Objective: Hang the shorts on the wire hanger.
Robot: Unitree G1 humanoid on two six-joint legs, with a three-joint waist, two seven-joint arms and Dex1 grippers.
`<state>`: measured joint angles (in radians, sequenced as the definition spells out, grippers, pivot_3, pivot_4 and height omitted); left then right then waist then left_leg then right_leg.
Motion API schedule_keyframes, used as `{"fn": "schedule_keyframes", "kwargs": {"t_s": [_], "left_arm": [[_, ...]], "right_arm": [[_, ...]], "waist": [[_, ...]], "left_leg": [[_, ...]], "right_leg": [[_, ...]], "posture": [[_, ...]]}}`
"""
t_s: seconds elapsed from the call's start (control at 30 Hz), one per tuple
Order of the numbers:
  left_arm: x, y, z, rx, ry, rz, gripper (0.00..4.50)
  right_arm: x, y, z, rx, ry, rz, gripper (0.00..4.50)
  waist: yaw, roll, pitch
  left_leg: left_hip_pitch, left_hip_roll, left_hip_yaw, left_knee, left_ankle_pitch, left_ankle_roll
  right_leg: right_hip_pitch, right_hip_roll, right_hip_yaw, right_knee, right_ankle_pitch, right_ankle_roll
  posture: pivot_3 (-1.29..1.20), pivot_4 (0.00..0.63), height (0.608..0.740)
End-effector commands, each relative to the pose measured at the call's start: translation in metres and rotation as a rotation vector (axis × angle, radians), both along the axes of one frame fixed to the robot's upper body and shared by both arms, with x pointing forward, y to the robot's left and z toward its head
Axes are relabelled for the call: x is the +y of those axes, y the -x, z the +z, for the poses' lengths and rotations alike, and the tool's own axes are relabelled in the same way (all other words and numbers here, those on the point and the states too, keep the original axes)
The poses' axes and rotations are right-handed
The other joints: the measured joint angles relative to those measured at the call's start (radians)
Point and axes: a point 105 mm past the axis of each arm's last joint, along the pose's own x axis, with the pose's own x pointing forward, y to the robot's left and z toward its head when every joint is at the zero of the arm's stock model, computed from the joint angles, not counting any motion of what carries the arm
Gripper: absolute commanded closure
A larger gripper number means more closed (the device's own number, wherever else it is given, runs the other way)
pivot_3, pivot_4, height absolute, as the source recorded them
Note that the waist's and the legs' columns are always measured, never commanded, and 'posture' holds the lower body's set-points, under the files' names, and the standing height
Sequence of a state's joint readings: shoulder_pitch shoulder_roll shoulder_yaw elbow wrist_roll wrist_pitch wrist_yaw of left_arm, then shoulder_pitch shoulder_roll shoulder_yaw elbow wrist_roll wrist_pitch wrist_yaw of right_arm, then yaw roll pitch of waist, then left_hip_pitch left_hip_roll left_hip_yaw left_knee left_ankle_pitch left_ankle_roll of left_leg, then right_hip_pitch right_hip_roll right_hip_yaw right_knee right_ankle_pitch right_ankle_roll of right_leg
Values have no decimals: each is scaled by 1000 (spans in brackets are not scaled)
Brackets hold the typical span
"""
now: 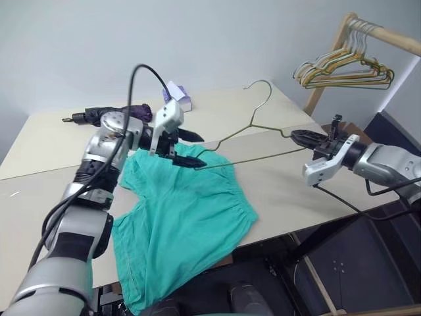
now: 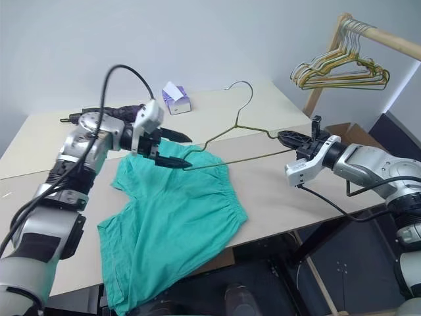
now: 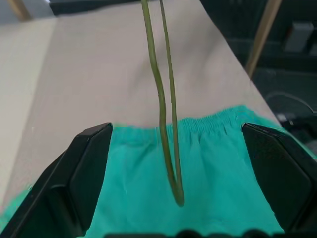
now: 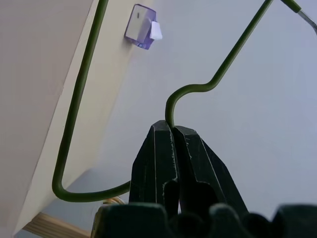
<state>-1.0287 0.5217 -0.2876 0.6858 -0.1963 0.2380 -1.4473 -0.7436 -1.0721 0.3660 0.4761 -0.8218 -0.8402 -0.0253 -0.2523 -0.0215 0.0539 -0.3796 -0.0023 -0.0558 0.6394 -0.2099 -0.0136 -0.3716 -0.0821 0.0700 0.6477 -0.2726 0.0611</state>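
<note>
Lying flat on table (image 1: 276, 178), shorts (image 1: 184, 217)

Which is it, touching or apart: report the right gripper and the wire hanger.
Touching. The right wrist view shows the right gripper shut on the wire hanger, the wire pinched between its fingertips at the notched shoulder.

The left gripper (image 3: 181, 198) is spread wide, one black finger (image 3: 81, 173) on each side of the hanger (image 3: 166, 129). The hanger's narrow wire end lies over the shorts (image 3: 218, 173), which rest on the table (image 3: 89, 74).
</note>
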Motion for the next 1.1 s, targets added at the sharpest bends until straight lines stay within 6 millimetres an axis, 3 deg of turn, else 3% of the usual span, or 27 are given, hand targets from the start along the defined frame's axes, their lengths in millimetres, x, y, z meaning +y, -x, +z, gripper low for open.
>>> {"fn": "schedule_keyframes", "kwargs": {"t_s": [0.03,0.17,0.63,0.7,0.8,0.93,1.03,1.1], "left_arm": [[-6,-7,1,-61,-68,-9,7],[-13,-11,-3,-65,-58,6,514],[-10,-14,0,-65,-34,38,4413],[-8,-15,1,-67,-23,52,4463],[-2,-12,2,-60,-32,32,4500],[13,-21,3,-144,-102,95,4500],[29,-26,-5,-307,-238,107,4500],[35,-26,-2,-347,-247,106,4500]], "right_arm": [[8,2,37,-98,-47,30,4500],[14,3,44,-109,-55,46,4500],[20,5,45,-100,-55,71,4500],[22,6,44,-84,-67,78,4500],[25,12,41,-26,-94,116,3774],[33,32,34,125,-166,198,2486],[35,43,29,327,-277,174,1600],[36,50,30,514,-407,140,733]], "waist": [[-9,0,0],[-14,0,0],[-30,0,0],[-32,0,0],[-37,0,0],[-38,0,0],[-38,0,0],[-37,0,0]], "left_leg": [[0,0,0,0,0,0],[-1,-1,0,0,0,0],[0,-1,-1,0,0,0],[0,-1,-1,0,0,0],[0,-1,-1,0,0,0],[0,-1,-1,0,0,0],[0,-1,-2,0,0,0],[1,-1,-2,0,0,0]], "right_leg": [[0,0,0,0,0,0],[0,-1,0,0,0,0],[0,-1,0,1,0,1],[0,-1,0,1,0,1],[0,-1,0,1,0,1],[1,-1,-1,1,0,1],[2,-2,-1,1,0,2],[3,-2,-1,1,0,2]], "posture": [[-214,0,740],[-220,0,740],[-204,0,740],[-203,0,740],[-203,0,740],[-198,0,740],[-195,0,740],[-195,0,740]]}}
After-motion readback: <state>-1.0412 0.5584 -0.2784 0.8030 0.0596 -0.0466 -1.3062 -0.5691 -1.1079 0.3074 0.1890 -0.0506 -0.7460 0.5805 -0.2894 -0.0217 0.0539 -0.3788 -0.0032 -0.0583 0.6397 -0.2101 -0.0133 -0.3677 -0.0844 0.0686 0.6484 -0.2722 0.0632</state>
